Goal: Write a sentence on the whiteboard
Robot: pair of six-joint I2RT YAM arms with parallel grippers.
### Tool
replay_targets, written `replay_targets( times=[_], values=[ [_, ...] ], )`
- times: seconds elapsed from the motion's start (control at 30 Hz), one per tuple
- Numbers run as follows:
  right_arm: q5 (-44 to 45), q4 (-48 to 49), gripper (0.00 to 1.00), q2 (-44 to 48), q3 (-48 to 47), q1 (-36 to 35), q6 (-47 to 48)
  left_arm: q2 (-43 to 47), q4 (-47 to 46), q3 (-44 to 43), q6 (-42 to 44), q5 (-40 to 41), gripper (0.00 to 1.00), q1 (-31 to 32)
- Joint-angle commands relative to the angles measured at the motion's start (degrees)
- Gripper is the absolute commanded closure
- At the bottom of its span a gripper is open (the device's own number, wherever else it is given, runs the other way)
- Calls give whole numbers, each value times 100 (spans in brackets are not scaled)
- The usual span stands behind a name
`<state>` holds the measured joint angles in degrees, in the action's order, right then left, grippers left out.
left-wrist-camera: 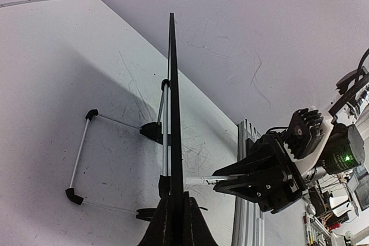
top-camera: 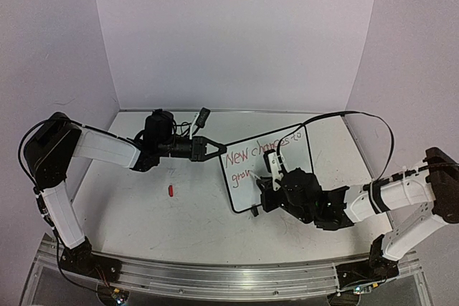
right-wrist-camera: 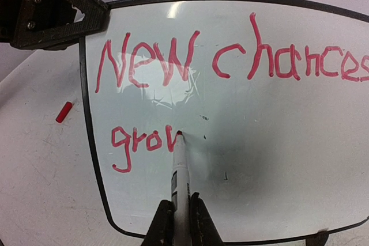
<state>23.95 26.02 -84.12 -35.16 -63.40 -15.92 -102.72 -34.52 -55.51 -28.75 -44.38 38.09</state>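
The whiteboard (top-camera: 242, 193) stands tilted on the table, black-framed, with red writing "New chances to" and below it "gro" plus a started stroke (right-wrist-camera: 144, 139). My left gripper (top-camera: 215, 150) is shut on the board's upper left edge; in its wrist view the whiteboard (left-wrist-camera: 173, 113) runs edge-on up from the left gripper (left-wrist-camera: 176, 220). My right gripper (right-wrist-camera: 181, 220) is shut on a white marker (right-wrist-camera: 180, 168) whose red tip touches the board just after "gro". From above, the right gripper (top-camera: 268, 181) hangs over the board's lower middle. The marker (left-wrist-camera: 203, 180) meets the board face.
A small red marker cap (top-camera: 171, 190) lies on the table left of the board, also the cap (right-wrist-camera: 64, 112). The board's wire stand with black feet (left-wrist-camera: 81, 154) rests behind it. An aluminium rail (top-camera: 215, 275) runs along the near edge. White walls enclose the table.
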Motion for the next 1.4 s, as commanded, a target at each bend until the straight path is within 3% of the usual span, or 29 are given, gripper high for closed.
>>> replay_targets(
  times=[0.0, 0.8, 1.37],
  values=[
    [195, 42, 100, -2, -157, 59, 53, 152, 352, -100, 19, -159, 100, 60],
    [-10, -124, 100, 178, 238, 39, -297, 144, 355, -92, 28, -159, 100, 63],
    [330, -71, 100, 1, -192, 70, -78, 165, 359, -100, 25, -163, 100, 59]
  ],
)
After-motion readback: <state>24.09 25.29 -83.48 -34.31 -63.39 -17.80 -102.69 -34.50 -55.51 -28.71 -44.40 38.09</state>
